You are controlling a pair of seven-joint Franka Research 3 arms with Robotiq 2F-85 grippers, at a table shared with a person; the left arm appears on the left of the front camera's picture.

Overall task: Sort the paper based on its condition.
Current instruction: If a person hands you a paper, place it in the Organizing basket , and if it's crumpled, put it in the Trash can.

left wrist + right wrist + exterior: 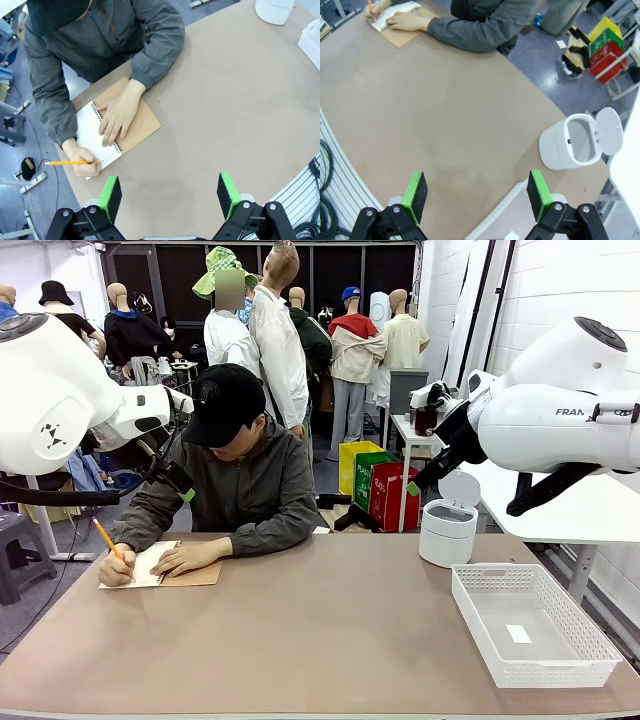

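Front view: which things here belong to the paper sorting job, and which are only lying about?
Belonging to the job, most likely:
- paper, now being written on with a pencil
- white basket
- white lidded bin, lid open

Only lying about:
- brown notebook cover
- small label inside the basket
- coloured boxes on the floor behind

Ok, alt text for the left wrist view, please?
A person in a grey jacket writes with a yellow pencil in an open spiral notebook on the brown table. The left gripper hovers open over a bare stretch of it.
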